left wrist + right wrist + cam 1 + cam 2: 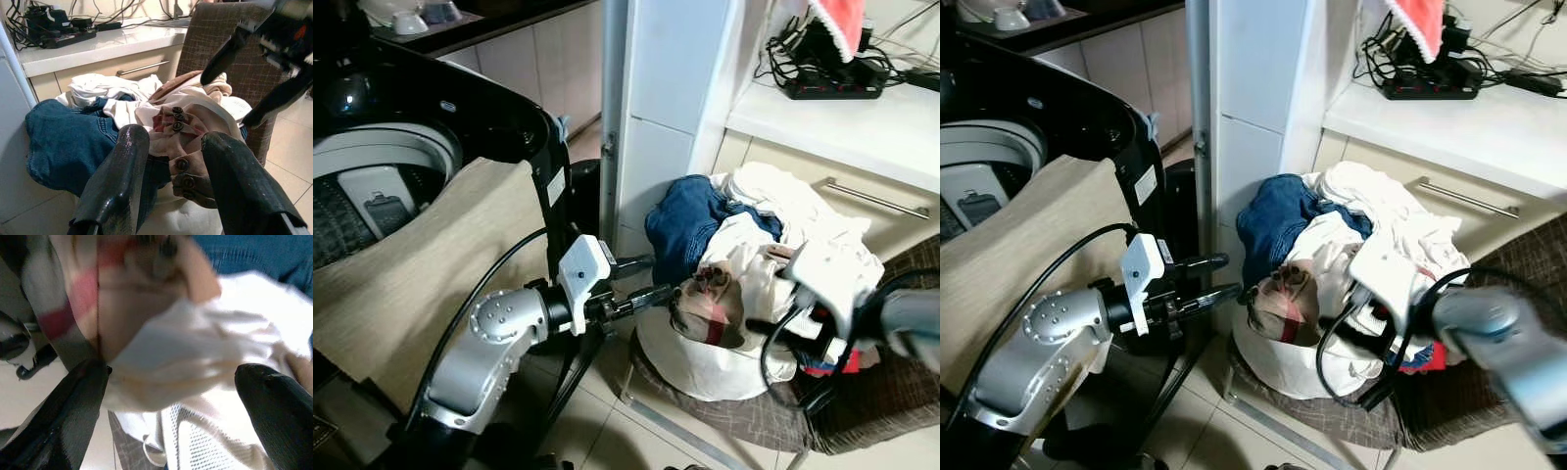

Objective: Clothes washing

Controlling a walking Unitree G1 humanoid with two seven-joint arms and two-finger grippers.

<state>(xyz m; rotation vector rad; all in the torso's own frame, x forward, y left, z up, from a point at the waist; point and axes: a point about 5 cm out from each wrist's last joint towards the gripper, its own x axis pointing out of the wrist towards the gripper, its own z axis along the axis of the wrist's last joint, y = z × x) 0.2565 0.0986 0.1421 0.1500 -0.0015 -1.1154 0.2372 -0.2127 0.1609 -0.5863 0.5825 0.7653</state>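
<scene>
A: What is hard to see here?

B: The right wrist view is blurred; the pale cloth close before the lens has no clear edges. The washing machine (372, 186) is cut off by the frame, so only a part of its open drum shows. The bottom of the laundry basket (705, 367) is hidden under the clothes.

A: Where are the clothes?

B: They are heaped in the basket: blue jeans (690, 220) at the back, toward the white cabinet, white garments (783, 211) on top, and a buttoned beige-and-red garment (710, 304) at the front.

A: And the grippers?

B: The left gripper (658, 277) is just beside the basket, on the washing machine's side, its fingers apart and empty, pointing at the buttoned garment. The right gripper (171, 396) is on the basket's other side, fingers wide apart, pale cloth between them but not clamped.

A: And the room?

B: The basket stands on a brown woven seat (891, 392) over a tiled floor (607, 431). Behind the basket is a white counter (842, 122) with a black power strip (832, 83) and cables.
</scene>
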